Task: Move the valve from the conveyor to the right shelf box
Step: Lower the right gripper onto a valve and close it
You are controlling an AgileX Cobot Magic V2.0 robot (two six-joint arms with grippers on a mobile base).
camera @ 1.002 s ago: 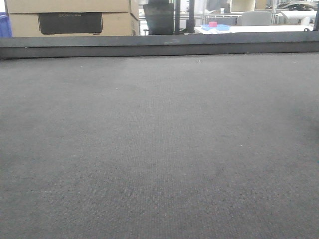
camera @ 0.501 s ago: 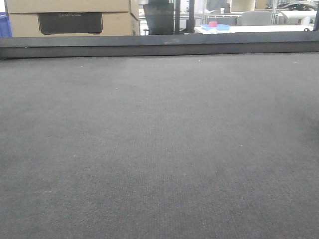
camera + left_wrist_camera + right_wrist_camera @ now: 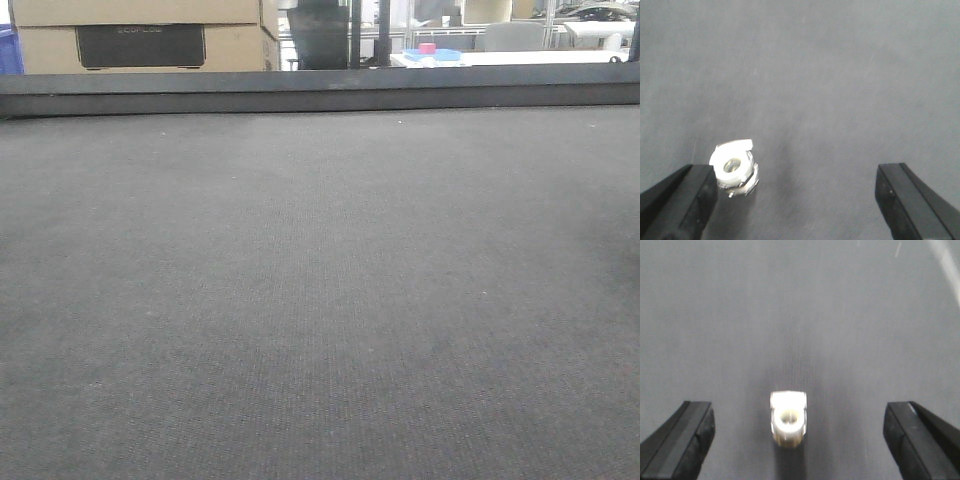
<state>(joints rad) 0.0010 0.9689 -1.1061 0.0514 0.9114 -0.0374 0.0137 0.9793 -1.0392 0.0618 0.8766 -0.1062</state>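
The conveyor (image 3: 320, 280) fills the front view as a bare dark grey woven belt; neither valve nor arm shows there. In the left wrist view a white valve (image 3: 734, 169) with a metal collar lies on the belt, close beside the left finger (image 3: 687, 200). My left gripper (image 3: 797, 202) is open wide above the belt. In the right wrist view a white valve (image 3: 788, 418) lies between the spread fingers, slightly left of centre. My right gripper (image 3: 799, 442) is open and holds nothing. The right shelf and its box are out of view.
A dark raised rail (image 3: 320, 92) borders the belt's far side. Behind it stand stacked cardboard boxes (image 3: 140, 35) at the left and a white table (image 3: 520, 58) carrying a blue and pink item (image 3: 432, 50) at the right.
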